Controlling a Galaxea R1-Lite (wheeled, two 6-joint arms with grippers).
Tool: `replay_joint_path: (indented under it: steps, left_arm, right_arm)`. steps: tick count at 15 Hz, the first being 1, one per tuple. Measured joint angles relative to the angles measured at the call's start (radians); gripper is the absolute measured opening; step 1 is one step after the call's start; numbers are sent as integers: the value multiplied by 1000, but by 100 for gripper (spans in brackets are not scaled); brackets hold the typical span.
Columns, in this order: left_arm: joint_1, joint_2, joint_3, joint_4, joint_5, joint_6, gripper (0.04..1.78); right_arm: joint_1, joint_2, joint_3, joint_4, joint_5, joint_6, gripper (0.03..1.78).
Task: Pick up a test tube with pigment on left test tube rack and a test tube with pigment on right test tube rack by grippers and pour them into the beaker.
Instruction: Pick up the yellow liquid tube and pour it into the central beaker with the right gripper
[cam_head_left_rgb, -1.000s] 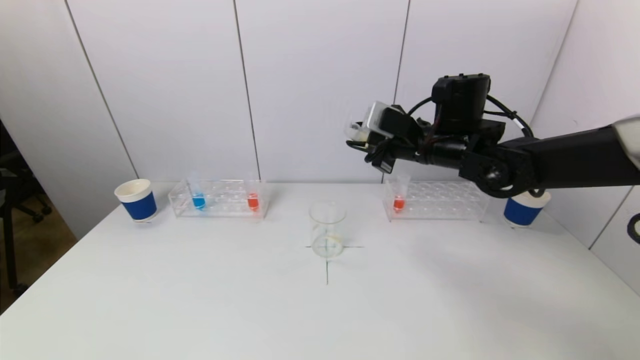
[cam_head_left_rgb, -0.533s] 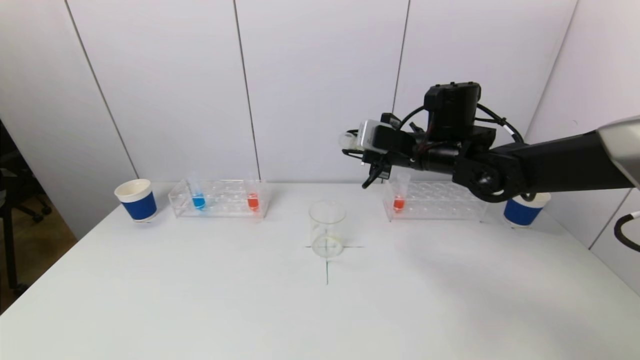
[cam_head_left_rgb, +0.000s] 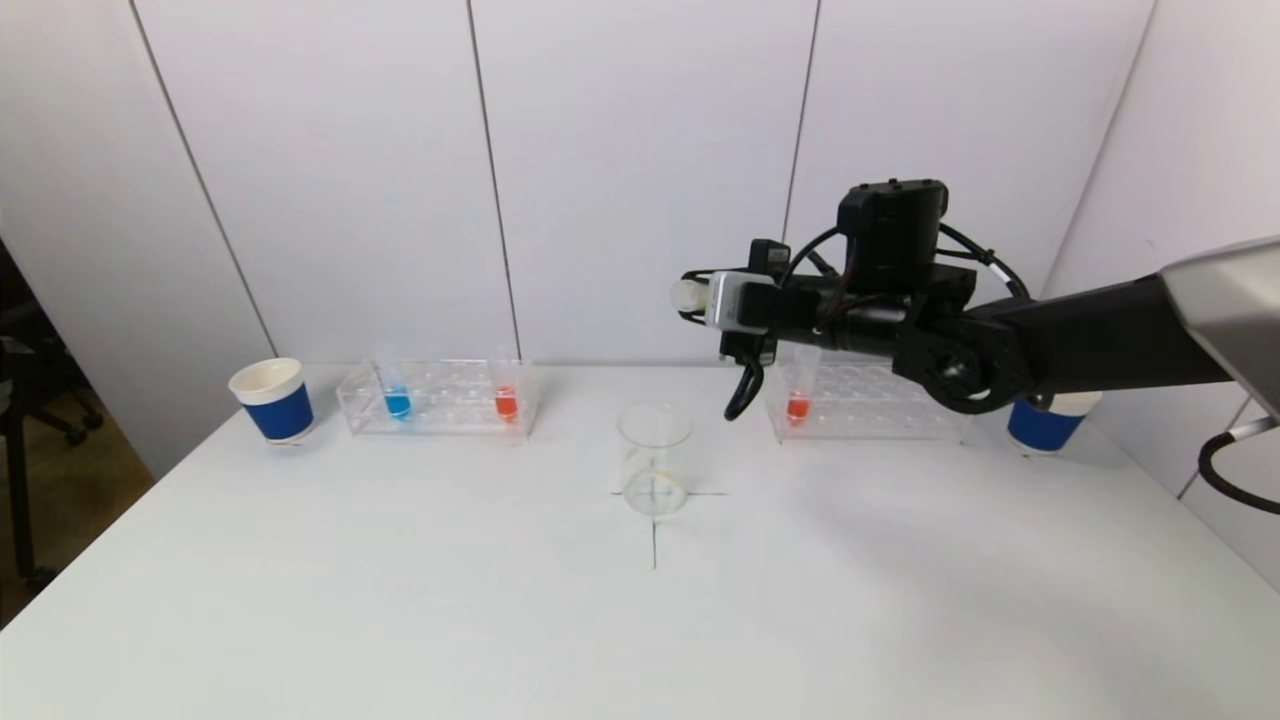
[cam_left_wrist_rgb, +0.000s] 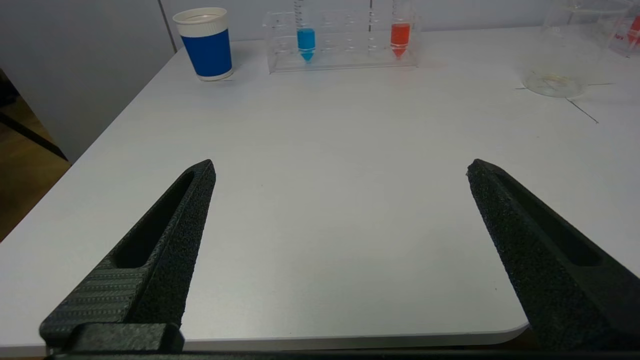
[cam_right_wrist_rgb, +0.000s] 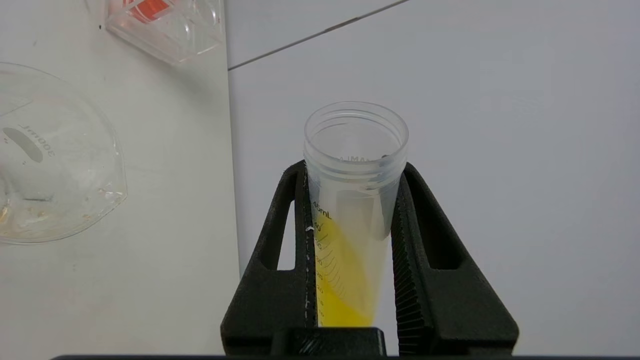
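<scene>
**Yellow tube held sideways above the beaker**

While the left tool is held well above the near edge of the white bench with its two black fingers spread wide and nothing between them, the right arm reaches in from the right, well above the surface. Farther in, at the middle of the bench, the clear glass beaker stands upright on a drawn cross; only a faint yellowish trace shows at its bottom. Above it and slightly to its right, the right tool is clamped on a clear plastic test tube with yellow pigment, tipped nearly level with its open mouth toward the robot's left. The yellow liquid sits in the lower part of the tube, short of the rim. Beyond the beaker, the clear left test tube rack holds a blue tube and a red tube, with a blue-and-white paper cup beside it. The clear right test tube rack holds one red tube, and another blue paper cup stands partly behind the arm.
</scene>
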Motion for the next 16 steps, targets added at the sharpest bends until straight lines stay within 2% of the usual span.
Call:
replay_joint_path:
  steps: [3,10,16]
  left_arm:
    - [0,0,0,0,0,0,176]
    - [0,0,0,0,0,0,176]
    - [0,0,0,0,0,0,176]
  right_arm:
    - [0,12,13,-29,22,-47,49]
    - [6,20,24,-19,28,-117,49]
    - [9,35,31,-29,28,-124,49]
